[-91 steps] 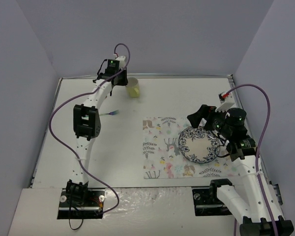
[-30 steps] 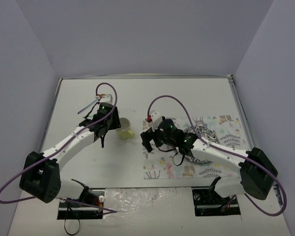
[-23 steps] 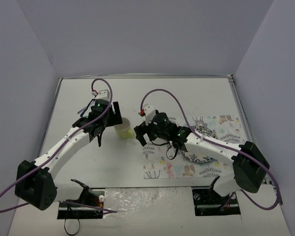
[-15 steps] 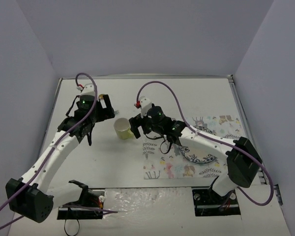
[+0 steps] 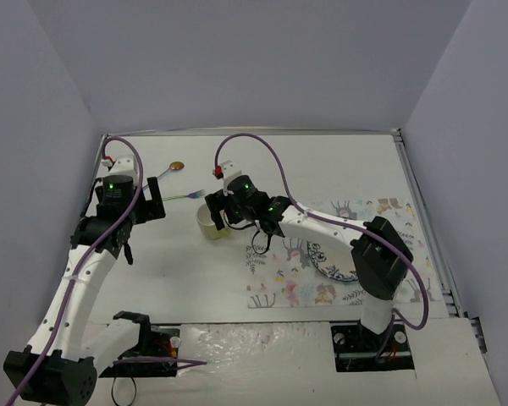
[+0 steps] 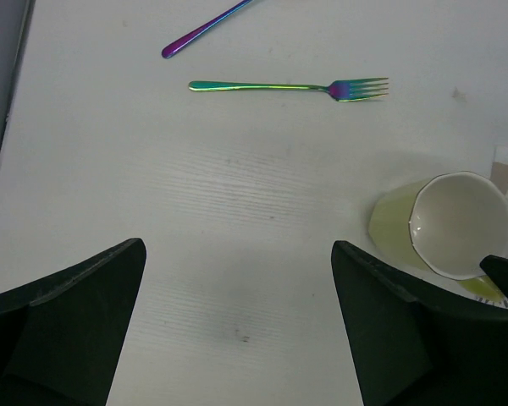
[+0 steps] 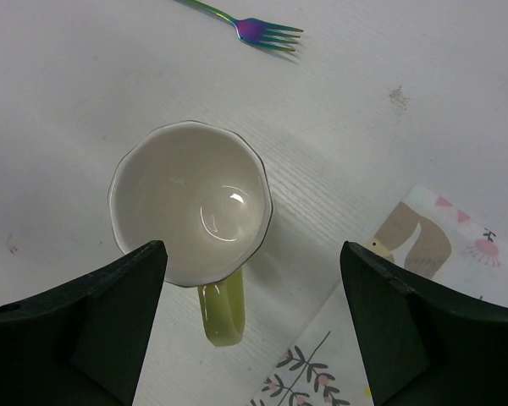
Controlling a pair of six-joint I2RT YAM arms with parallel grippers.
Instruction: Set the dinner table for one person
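Right wrist: upright mug (image 7: 190,203) is seen just beyond wide-open, empty right jaws; left jaws, also wide, are farther.

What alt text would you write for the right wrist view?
An empty yellow-green cup stands upright on the white table, ahead of the open right gripper. A rainbow fork lies beyond it; a printed mat shows at lower right.

Soft, even light from overhead keeps the white table (image 5: 322,169) bright, there's just a faint shadow beside the cup (image 7: 190,211) and a small glint in its glazed bottom, all crisp bar the dark fingers (image 6: 76,321), slightly soft up close.
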